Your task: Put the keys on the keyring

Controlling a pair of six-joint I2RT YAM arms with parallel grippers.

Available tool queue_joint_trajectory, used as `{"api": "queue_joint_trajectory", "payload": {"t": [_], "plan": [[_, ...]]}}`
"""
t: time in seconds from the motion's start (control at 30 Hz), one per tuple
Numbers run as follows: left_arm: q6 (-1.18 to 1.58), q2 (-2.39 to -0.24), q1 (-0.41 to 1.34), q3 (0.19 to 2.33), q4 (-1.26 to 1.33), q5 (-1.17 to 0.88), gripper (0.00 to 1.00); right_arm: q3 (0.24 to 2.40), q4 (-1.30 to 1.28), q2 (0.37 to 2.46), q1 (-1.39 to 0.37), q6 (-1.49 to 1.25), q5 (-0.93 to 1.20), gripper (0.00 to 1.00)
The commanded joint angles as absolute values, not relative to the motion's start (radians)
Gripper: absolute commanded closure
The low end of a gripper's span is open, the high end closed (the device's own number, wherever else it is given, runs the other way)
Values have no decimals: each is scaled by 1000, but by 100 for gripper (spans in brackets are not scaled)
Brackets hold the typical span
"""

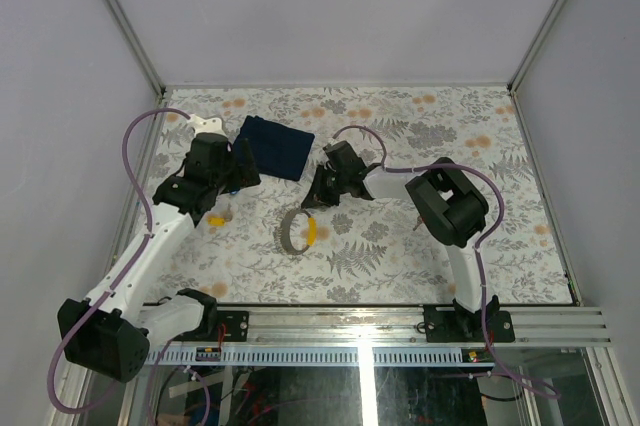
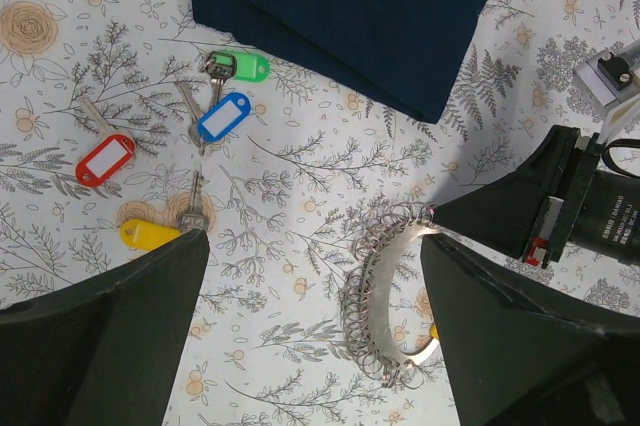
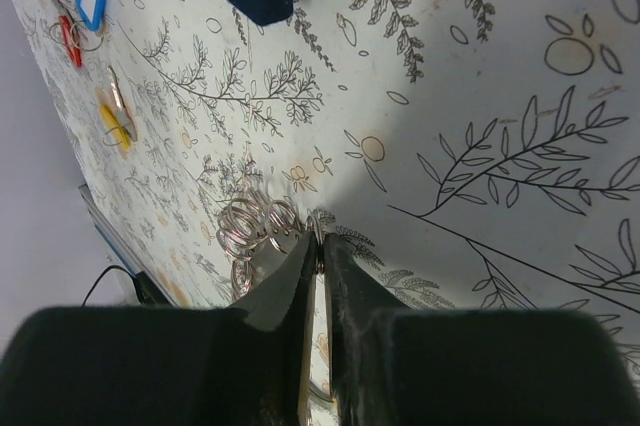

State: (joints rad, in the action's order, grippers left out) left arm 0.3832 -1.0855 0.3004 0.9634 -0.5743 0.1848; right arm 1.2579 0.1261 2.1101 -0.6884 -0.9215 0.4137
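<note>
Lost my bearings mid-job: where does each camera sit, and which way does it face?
Top external: above and behind, looking down on the table; left arm and right arm show, bases nearest.
Left wrist: looks down at the keys, cloth and keyring; open left tool frames the bottom.
Right wrist: looks low across the table; the right tool pinches the keyring.
Shared by both wrists: keyring, keys.

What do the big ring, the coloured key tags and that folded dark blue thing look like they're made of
Keyring: grey metal, shiny; glints, thin wire loops strung on it.
Key tags: glossy plastic probably; bright solid colours, some with white inserts.
Folded cloth: dark blue fabric, matte; soft layered edges.
</note>
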Motion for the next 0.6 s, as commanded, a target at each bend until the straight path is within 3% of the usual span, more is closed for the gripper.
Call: {"api": "queue_joint_trajectory", "payload": {"t": [0.0,0.1,0.57], "plan": [[365,-1081,283,952,-527,158,10,1298,147,2137,-698,-906,431,92],[358,-1087,274,950,-526,142,10,1311,134,2131,-698,-883,427,100],[374,-976,245,946,-451,23,9,1325,-77,1866,-701,-536,318,100]]}}
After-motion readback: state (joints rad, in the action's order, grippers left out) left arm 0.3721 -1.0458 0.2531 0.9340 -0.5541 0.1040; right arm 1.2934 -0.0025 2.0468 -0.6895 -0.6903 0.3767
